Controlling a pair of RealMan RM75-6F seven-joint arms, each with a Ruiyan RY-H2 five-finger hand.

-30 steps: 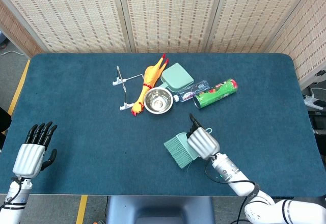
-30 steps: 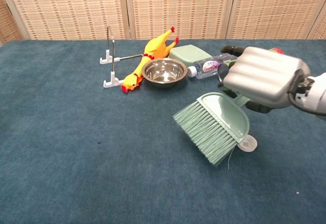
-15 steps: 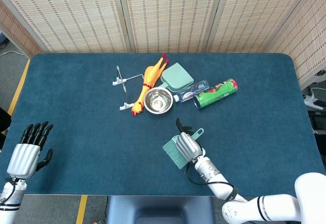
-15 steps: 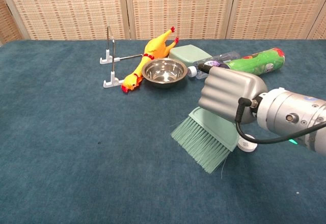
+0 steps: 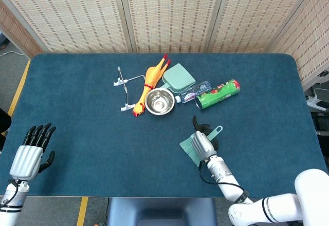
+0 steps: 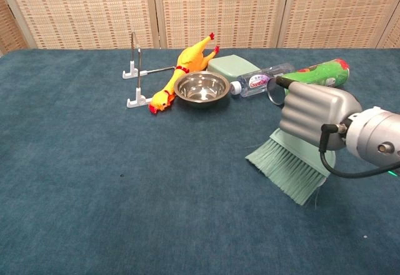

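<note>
As we watch from the head and chest cameras, the right hand [image 6: 310,119] grips the pale green brush [image 6: 289,167] at the near right of the blue desk [image 5: 77,108], bristles down on the cloth and fanned toward the robot. Half a second earlier the brush lay further left; a second ago it was tilted up, bristles clear of the surface. We judge that the hand has lowered it and dragged it rightward in a sweeping stroke, and that the work is under way rather than finished. The left hand [image 5: 32,151] hangs released at the desk's near left corner, fingers straight, holding nothing. Close together at the back sit the steel bowl [image 5: 159,101], rubber chicken [image 5: 150,79], green box [image 5: 178,77], water bottle [image 5: 195,91] and green can [image 5: 218,93], untouched.
</note>
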